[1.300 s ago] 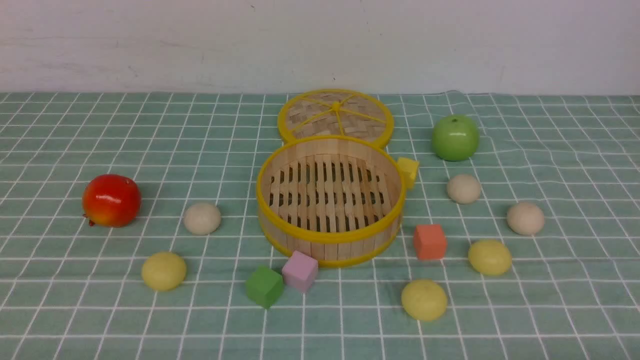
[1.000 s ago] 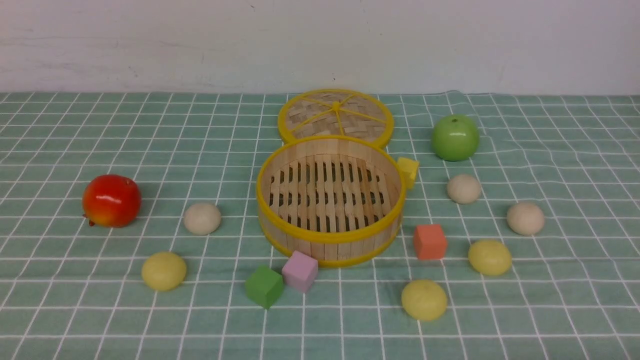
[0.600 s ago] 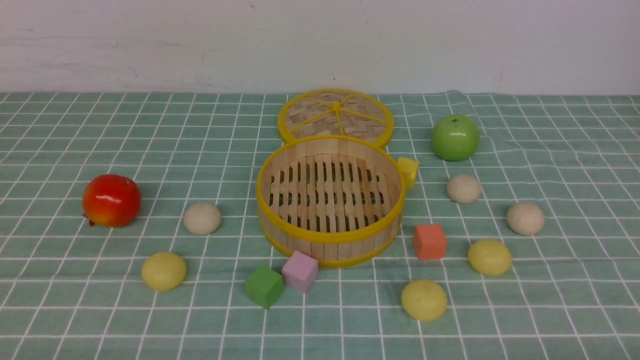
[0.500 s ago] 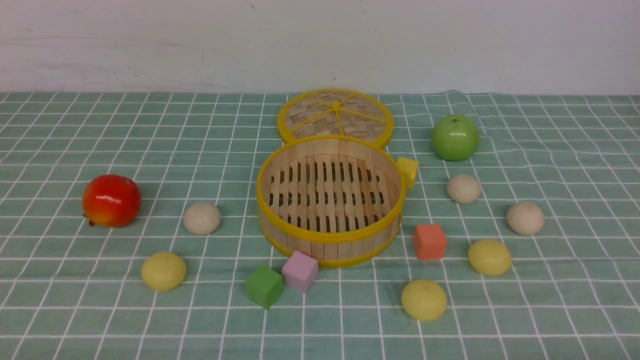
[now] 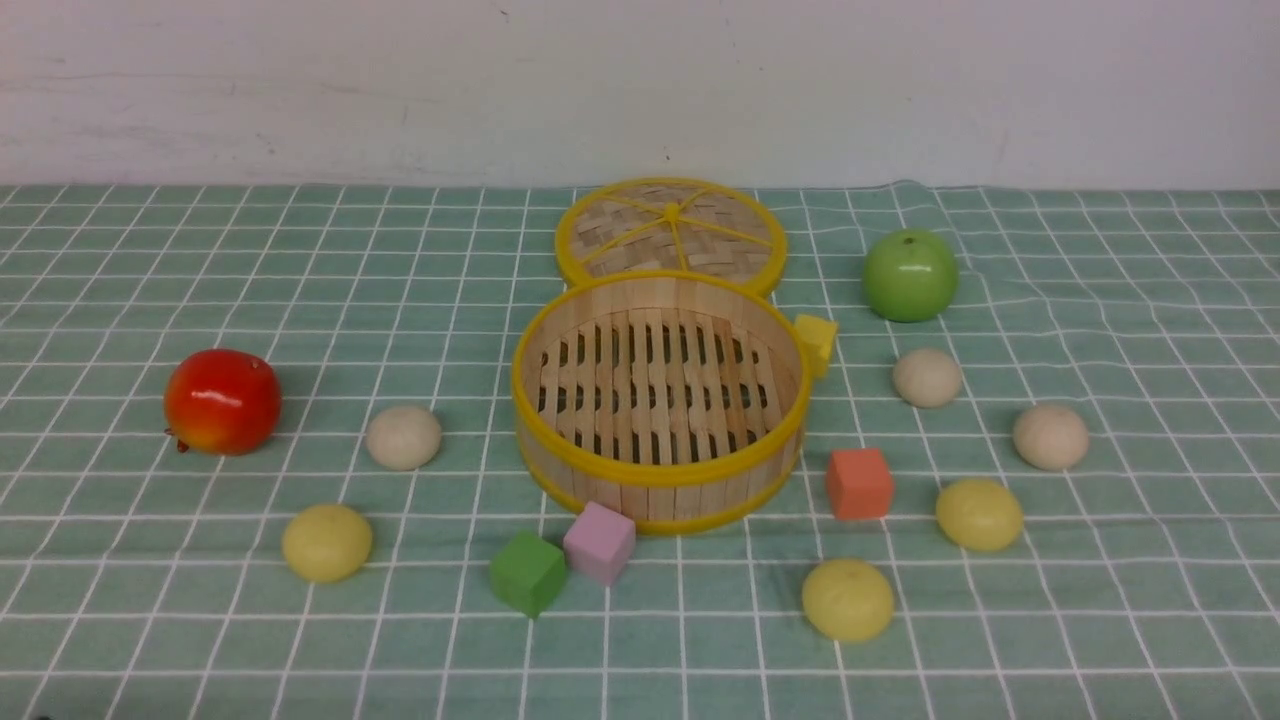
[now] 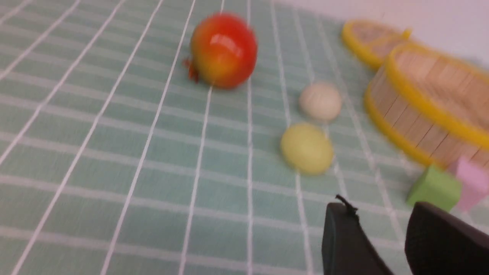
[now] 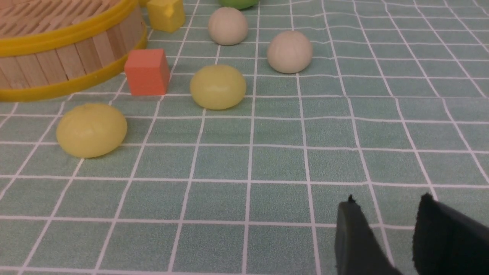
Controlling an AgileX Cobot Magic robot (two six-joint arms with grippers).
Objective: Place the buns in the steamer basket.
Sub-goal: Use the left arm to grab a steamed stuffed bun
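On the table [image 5: 150,620] | steamer basket [image 5: 655,478] stood empty at centre | all six buns [image 5: 403,437] lay outside it, two on its left, four on its right | left gripper [image 6: 382,209] and right gripper [image 7: 387,202] both parted, holding nothing | done: none; left: all six

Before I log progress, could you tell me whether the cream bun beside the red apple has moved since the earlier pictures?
No. The cream bun keeps its place between the red apple and the steamer basket, apart from both.
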